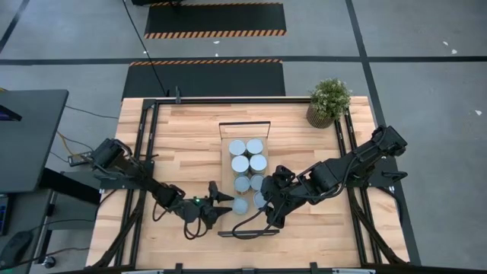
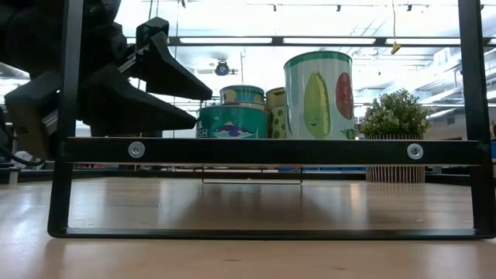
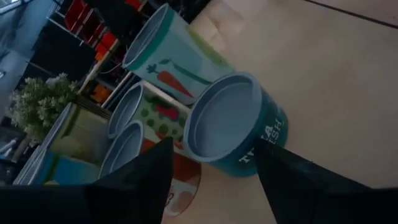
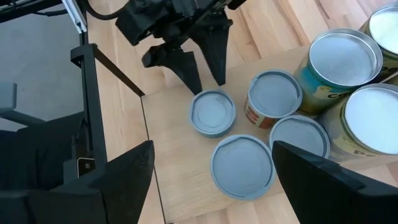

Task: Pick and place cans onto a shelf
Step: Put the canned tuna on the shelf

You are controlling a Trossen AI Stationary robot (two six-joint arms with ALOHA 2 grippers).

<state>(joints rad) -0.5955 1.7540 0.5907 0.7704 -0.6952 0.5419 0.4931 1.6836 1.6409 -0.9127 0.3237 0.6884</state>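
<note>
The shelf's black frame (image 2: pixel 271 151) fills the front of the low view, with the cans behind it on the board. On that shelf (image 1: pixel 227 160), eight cans (image 1: pixel 249 164) sit in two rows, the teal can (image 1: pixel 240 205) nearest the left arm's end. The left tool (image 1: pixel 221 204) stands just beside that can with fingers partly open and holding nothing, apparently after setting it down; the sound move is to draw straight back from the shelf, level, so neither finger clips the lid or nudges it into the red-sided can (image 4: pixel 274 94) touching its row. The right tool (image 1: pixel 272 207) hangs over the shelf's same end, on the opposite side, wide and also empty. It crowds the left tool's space, as does the end frame (image 1: pixel 247 234). A plant (image 1: pixel 329 101) stands well beyond the shelf's far end, on the surface (image 1: pixel 183 129).
</note>
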